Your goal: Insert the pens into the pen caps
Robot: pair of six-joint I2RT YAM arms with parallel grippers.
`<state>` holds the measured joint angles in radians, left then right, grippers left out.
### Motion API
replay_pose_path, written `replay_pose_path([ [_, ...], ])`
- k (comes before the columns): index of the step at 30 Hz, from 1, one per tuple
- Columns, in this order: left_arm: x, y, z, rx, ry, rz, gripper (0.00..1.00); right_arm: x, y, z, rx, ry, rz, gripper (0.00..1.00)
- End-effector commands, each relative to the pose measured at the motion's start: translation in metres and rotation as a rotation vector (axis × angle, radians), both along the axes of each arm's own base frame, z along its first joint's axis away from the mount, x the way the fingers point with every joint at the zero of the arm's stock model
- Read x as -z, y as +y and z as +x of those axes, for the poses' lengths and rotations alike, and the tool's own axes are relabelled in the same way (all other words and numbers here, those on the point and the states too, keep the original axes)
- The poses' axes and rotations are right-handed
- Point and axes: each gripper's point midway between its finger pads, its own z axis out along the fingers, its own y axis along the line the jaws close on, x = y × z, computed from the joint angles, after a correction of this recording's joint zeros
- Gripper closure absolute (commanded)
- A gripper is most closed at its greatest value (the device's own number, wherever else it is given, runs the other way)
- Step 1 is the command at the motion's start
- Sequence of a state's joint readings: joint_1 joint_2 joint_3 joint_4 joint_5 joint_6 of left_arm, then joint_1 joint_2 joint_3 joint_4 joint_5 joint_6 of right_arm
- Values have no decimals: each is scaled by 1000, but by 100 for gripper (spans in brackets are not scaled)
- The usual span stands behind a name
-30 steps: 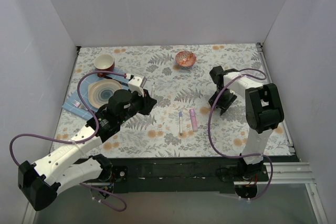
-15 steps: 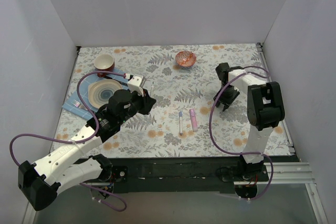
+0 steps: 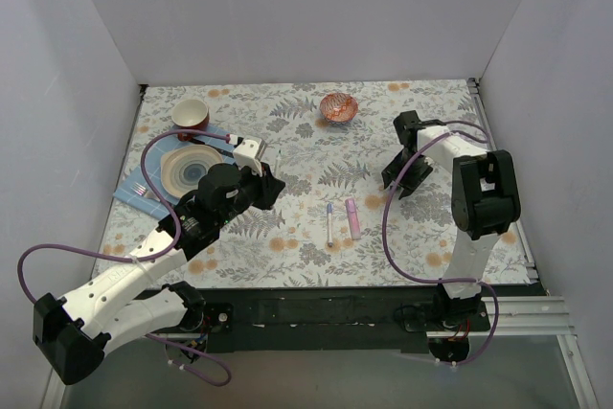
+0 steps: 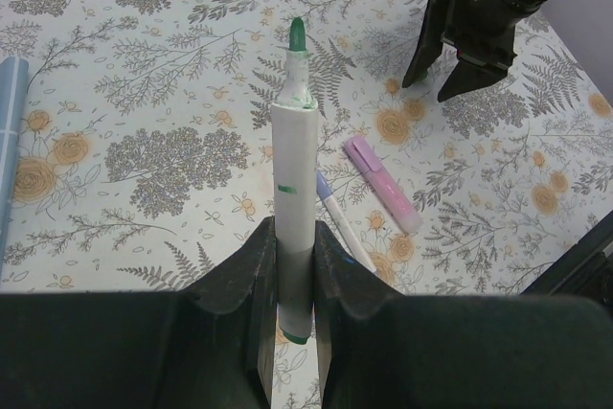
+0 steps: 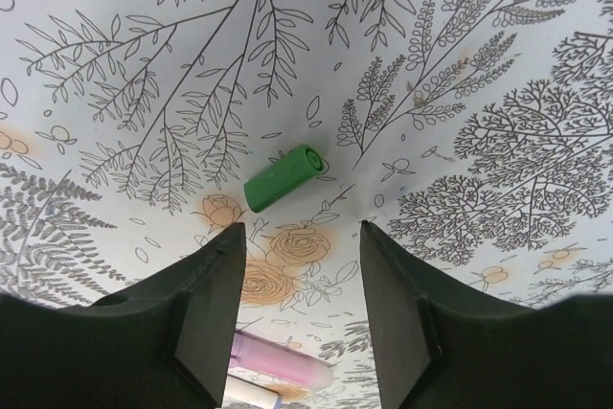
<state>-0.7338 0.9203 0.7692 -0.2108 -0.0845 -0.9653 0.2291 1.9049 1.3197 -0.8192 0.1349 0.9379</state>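
Observation:
My left gripper (image 4: 292, 265) is shut on a slim white pen (image 4: 294, 189) with a bare green tip, held above the table and pointing away; in the top view the gripper (image 3: 266, 177) is left of centre. A green cap (image 5: 283, 178) lies on the flowered cloth just beyond my open, empty right gripper (image 5: 302, 232), which hangs low over the right side of the table (image 3: 395, 184). A pale-pink marker (image 3: 352, 218) and a slim white pen with a purple-blue end (image 3: 329, 222) lie side by side at the centre front. Both also show in the left wrist view, the marker (image 4: 381, 184) and the pen (image 4: 340, 227).
A red-and-white patterned bowl (image 3: 338, 106) stands at the back centre. A red and cream cup (image 3: 190, 113) and a striped plate (image 3: 187, 170) on a blue napkin with cutlery sit at the back left. White walls enclose three sides.
My right gripper has shifted slightly back and left over the right side of the table. The left arm with the green-tipped pen has barely moved.

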Motion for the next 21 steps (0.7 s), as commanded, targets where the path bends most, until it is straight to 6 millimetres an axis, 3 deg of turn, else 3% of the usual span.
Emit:
replay_pose_path([
  [1, 0, 1, -2, 10, -2, 1, 98, -24, -2, 15, 122, -64, 25, 41],
  [6, 0, 1, -3, 12, -2, -4, 98, -21, 0, 19, 209, -41, 64, 40],
  [12, -2, 1, -4, 18, -5, -10, 98, -17, -12, 31, 270, -57, 76, 40],
  [21, -8, 3, -5, 15, -24, -20, 96, -4, -12, 19, 310, 32, 81, 41],
])
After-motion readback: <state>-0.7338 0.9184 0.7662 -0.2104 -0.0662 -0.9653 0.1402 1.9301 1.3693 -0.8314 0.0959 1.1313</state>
